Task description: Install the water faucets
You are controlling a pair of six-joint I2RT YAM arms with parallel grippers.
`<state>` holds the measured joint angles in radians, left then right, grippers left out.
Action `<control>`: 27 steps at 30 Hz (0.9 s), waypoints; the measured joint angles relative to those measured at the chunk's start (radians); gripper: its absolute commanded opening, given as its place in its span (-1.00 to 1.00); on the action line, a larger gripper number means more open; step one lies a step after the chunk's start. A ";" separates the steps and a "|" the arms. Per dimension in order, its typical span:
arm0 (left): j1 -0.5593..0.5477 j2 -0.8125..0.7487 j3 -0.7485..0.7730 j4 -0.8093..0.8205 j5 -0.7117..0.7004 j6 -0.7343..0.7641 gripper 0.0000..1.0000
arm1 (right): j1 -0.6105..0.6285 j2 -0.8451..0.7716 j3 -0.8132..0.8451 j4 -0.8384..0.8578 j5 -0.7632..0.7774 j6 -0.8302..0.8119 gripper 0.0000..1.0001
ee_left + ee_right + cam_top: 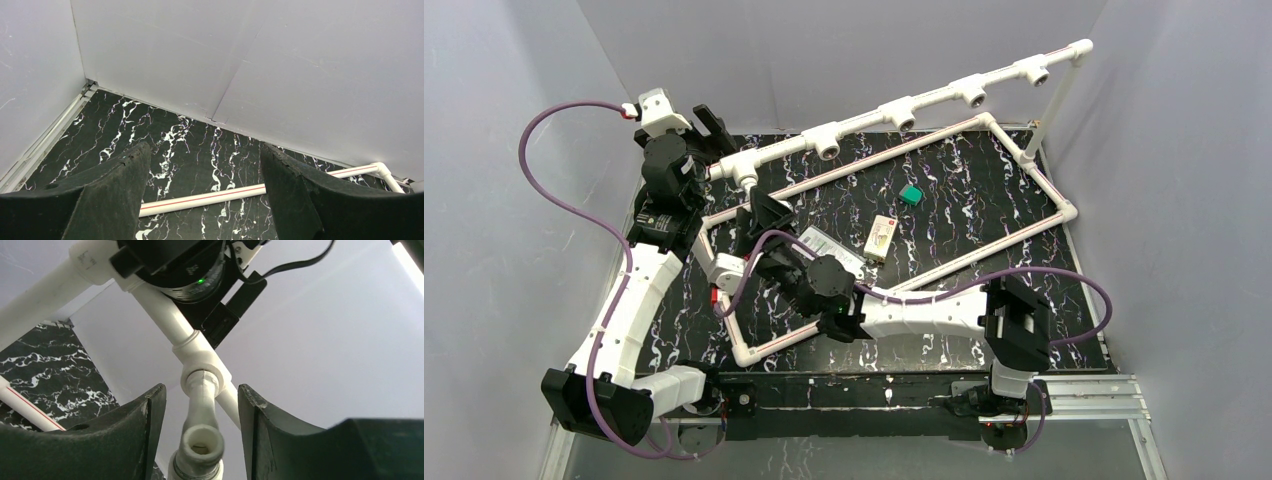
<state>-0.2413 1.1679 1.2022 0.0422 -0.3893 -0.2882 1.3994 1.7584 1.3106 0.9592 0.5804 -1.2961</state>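
Guessing this faucet (pixel 202 440) is light, stiff, slippery plastic; it sits between the right gripper's (pixel 201 388) spread fingers (pixel 125 440), untouched, so I'd pinch its stem there. Meanwhile the left gripper (pixel 205 147) gapes empty.

Left gripper (pixel 203 146): I see open counter (pixel 110 120) ahead, only the frame pipe (pixel 200 198) crossing it. Right gripper (pixel 201 387) is hemmed in: pipe rail (pixel 160 305) and left arm (pixel 170 260) close overhead, faucet (pixel 201 440) between my fingers (pixel 125 440) with slim gaps either side.
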 measured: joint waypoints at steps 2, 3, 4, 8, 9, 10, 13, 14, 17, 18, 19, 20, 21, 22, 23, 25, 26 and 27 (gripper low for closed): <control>0.000 0.000 0.000 0.000 0.000 0.000 0.56 | -0.004 -0.009 0.000 0.001 0.000 0.020 0.16; 0.000 0.000 0.000 0.000 0.000 0.000 0.56 | -0.006 -0.012 0.000 0.001 0.000 0.031 0.11; 0.000 0.000 0.000 0.000 0.000 0.000 0.56 | -0.008 -0.015 0.000 0.001 0.000 0.040 0.10; 0.000 0.000 0.000 0.000 0.000 0.000 0.56 | -0.021 -0.020 -0.009 0.001 0.001 0.074 0.06; 0.000 0.000 0.000 0.000 0.000 0.000 0.56 | -0.025 -0.021 -0.014 0.001 0.002 0.080 0.05; 0.000 0.000 0.000 0.000 0.000 0.000 0.56 | -0.029 -0.021 -0.019 0.000 0.002 0.086 0.05; 0.000 0.000 0.000 0.000 0.000 0.000 0.56 | -0.044 -0.021 -0.037 0.000 0.011 0.099 0.02; 0.000 0.000 0.000 0.000 0.000 0.000 0.56 | -0.049 -0.021 -0.044 0.000 0.015 0.104 -0.06; 0.000 0.002 0.000 0.000 -0.001 0.000 0.56 | -0.060 -0.021 -0.052 0.000 0.019 0.121 -0.48; 0.000 0.003 0.002 0.000 0.000 0.000 0.56 | -0.062 -0.021 -0.052 0.001 0.019 0.126 -0.70; 0.000 0.003 0.002 -0.001 0.000 0.000 0.56 | -0.062 -0.022 -0.053 0.001 0.019 0.128 -0.96; 0.000 0.003 0.002 -0.002 0.000 0.000 0.56 | -0.062 -0.022 -0.053 0.001 0.018 0.133 -0.97; 0.000 0.003 0.003 -0.002 0.000 0.000 0.56 | -0.062 -0.022 -0.053 0.001 0.019 0.139 -0.97; 0.000 0.003 0.003 -0.002 0.000 0.000 0.56 | -0.062 -0.023 -0.053 0.001 0.019 0.146 -0.97; 0.000 0.004 0.003 -0.002 0.000 0.000 0.56 | -0.062 -0.023 -0.053 0.001 0.019 0.155 -0.97; 0.000 0.004 0.003 -0.002 0.000 0.000 0.56 | -0.063 -0.025 -0.053 0.000 0.019 0.183 -0.97; 0.000 0.004 0.003 -0.002 0.000 0.000 0.56 | -0.063 -0.026 -0.053 0.000 0.020 0.205 -0.97; 0.000 0.004 0.003 -0.002 0.000 0.000 0.56 | -0.064 -0.028 -0.053 0.001 0.023 0.230 -0.97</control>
<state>-0.2413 1.1717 1.2053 0.0402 -0.3893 -0.2878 1.3357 1.7306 1.2579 0.9600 0.6033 -1.0660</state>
